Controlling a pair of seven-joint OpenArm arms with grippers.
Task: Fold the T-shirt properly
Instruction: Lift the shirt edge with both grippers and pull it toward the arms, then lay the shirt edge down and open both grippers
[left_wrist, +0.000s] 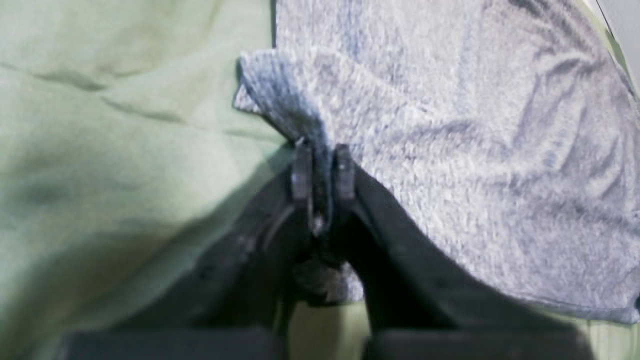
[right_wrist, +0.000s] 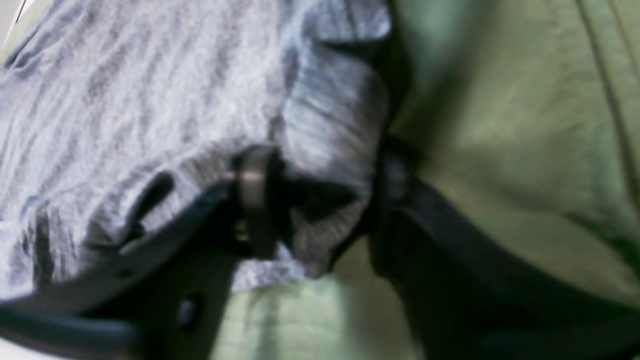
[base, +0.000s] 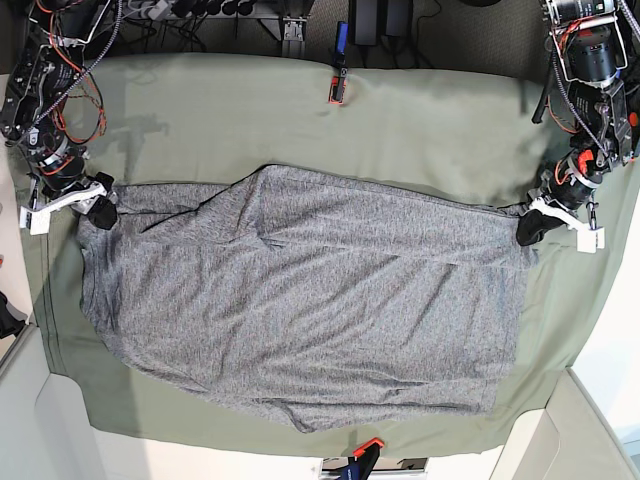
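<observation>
The heather-grey T-shirt (base: 300, 290) lies spread and wrinkled across the olive-green table cloth (base: 420, 130). My left gripper (base: 527, 228) is at the shirt's right-hand corner. In the left wrist view it (left_wrist: 322, 167) is shut on a pinched fold of the shirt (left_wrist: 450, 125). My right gripper (base: 103, 212) is at the shirt's left-hand corner. In the right wrist view it (right_wrist: 325, 190) is about half open and closing, with a bunched edge of the shirt (right_wrist: 125, 100) lying between the fingers and draped over one finger (right_wrist: 255, 195).
A red-and-black clip (base: 337, 88) holds the cloth at the table's back edge and another clamp (base: 360, 452) sits at the front edge. Cables and gear (base: 200, 12) lie behind the table. White surfaces (base: 610, 380) border the right side.
</observation>
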